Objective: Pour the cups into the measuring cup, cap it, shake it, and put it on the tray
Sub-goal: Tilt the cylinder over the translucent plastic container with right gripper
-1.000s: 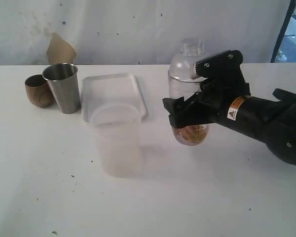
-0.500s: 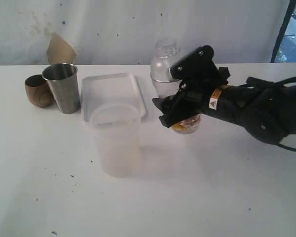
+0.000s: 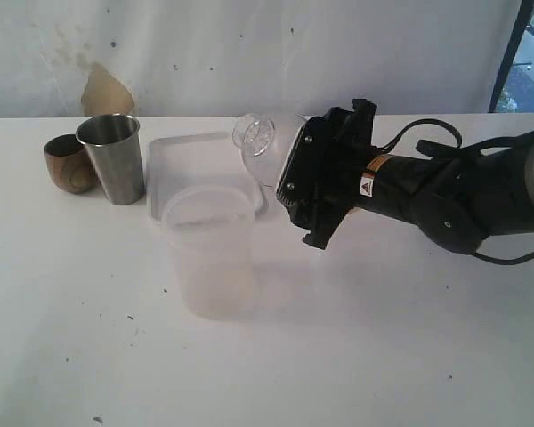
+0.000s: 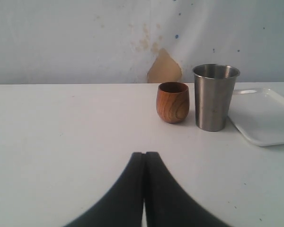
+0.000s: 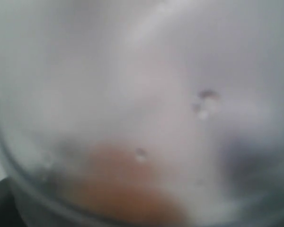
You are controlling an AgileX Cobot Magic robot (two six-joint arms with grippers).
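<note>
right gripper (image 3: 316,191): jaws wide apart and clamped around the body of the measuring cup (image 3: 271,147). only the cup's upper part and its clear domed cap (image 3: 254,133) stick out past the jaws. no printed scale can be made out from here.

the cup is off the table (image 3: 383,338) and tipped far over, almost on its side. the cap end points toward the tray (image 3: 196,160) and hangs near the tray's right edge. in the right wrist view the cup wall (image 5: 142,113) fills the frame, blurred, with a brownish mass (image 5: 118,189) inside.

left gripper (image 4: 144,153): fingers pressed together, nothing between them, well above bare table. it faces the wooden cup (image 4: 173,101) and the steel tumbler (image 4: 215,97), which stand side by side just left of the tray.

a frosted tumbler (image 3: 211,253) stands at the tray's front edge.

handling, by judgement:
- thin clear plastic with a small load inside, so light overall
- smooth wall, likely slippery
- probably flexes if squeezed hard
- the cap looks pushed on, so it could pop off while the cup is tipped
- best hold is around the straight body, as now, never on the dome
- it should be brought upright before being set on the tray, clear of the frosted tumbler
</note>
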